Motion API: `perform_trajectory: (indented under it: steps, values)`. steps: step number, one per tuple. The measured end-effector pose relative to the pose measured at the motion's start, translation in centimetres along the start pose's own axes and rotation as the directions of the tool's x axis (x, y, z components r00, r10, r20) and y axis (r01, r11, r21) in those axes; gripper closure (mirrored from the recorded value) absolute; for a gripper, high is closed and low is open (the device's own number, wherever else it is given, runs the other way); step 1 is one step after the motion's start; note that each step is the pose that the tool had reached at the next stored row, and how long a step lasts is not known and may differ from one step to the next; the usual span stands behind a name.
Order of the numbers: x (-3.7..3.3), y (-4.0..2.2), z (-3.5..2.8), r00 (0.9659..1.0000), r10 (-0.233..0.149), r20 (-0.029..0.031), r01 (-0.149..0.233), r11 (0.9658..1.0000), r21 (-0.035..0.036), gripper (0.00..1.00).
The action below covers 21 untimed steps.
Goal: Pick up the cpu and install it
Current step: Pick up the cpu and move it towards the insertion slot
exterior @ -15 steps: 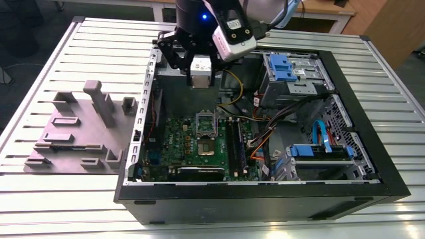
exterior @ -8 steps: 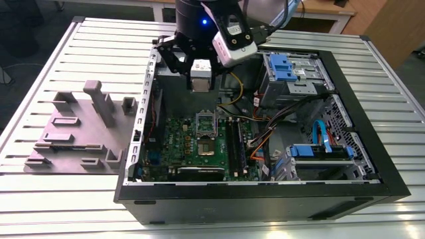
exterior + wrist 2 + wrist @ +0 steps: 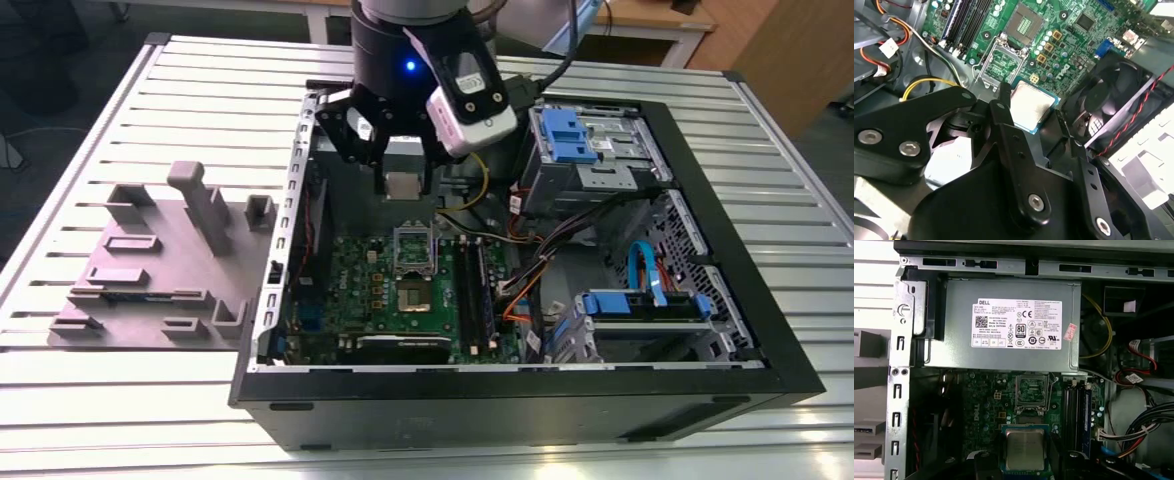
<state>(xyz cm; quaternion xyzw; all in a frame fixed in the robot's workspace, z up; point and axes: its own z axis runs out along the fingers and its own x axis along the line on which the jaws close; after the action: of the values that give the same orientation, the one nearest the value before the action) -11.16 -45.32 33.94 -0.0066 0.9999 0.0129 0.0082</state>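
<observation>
I have the arm (image 3: 407,40) standing near-vertical over the open computer case (image 3: 534,385), above the end that lies farther off in the exterior view. The gripper (image 3: 402,176) points down, level with the case's rim. Its black fingers (image 3: 1004,125) clamp opposite edges of the cpu (image 3: 1030,104), holding it flat, above the case's floor.

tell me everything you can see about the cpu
The cpu is a small flat square chip with a dull silvery metal top and a thin greenish rim. It looks intact and sits roughly level, metal side up. The gripper is shut on it, black fingers pressing opposite edges, holding it above the motherboard inside the open case, not in the socket.
</observation>
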Motion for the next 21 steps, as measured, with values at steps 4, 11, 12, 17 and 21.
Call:
perform_trajectory:
  steps: [4,11,12,17,21]
  values:
    - [0.01,-0.28,0.35,1.0,0.0,0.0001,0.0,1.0,-0.0001,0.53]
    - [0.01,-0.3,0.57,1.0,0.0,0.0001,0.0,1.0,-0.0002,0.53]
    - [0.02,-0.33,0.75,1.0,0.0,0.0,0.0,1.0,-0.0001,0.53]
    - [0.03,-0.47,1.65,1.0,0.0,0.0,0.0,1.0,0.0,0.53]
    - [0.04,-0.64,2.27,1.0,0.0,0.0,0.0,1.0,0.0,0.53]
